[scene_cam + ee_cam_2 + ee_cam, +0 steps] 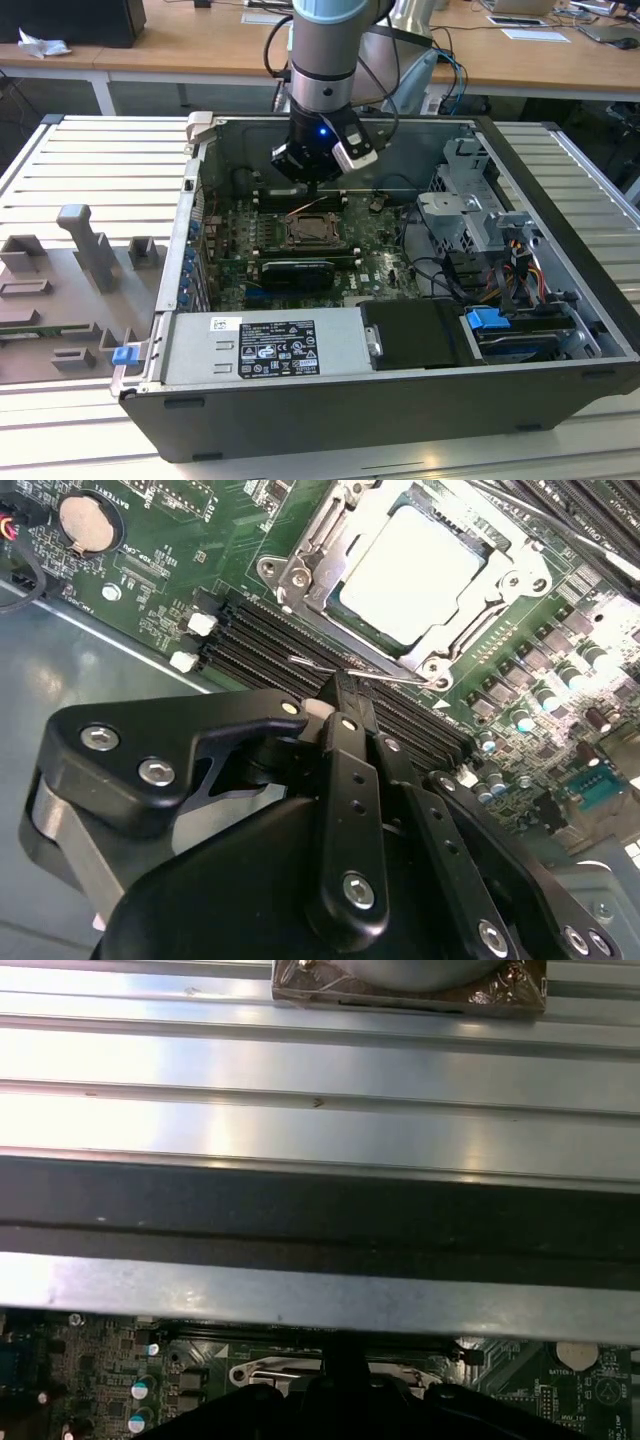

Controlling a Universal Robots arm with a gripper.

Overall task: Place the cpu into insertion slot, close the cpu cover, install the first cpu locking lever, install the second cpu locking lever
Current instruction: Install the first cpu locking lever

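A robotics lab or workshop: an opened computer case (400,300) lies on a ribbed aluminium desk (90,160), grey fixtures (90,250) sit beside it, and wooden desks (540,60) with papers stand behind the arm.

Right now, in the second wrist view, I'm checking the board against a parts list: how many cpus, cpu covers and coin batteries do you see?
cpu: 1
cpu cover: 1
coin battery: 1
Total: 3

Claw (312,186) just above insertion slot (311,230), mobo.
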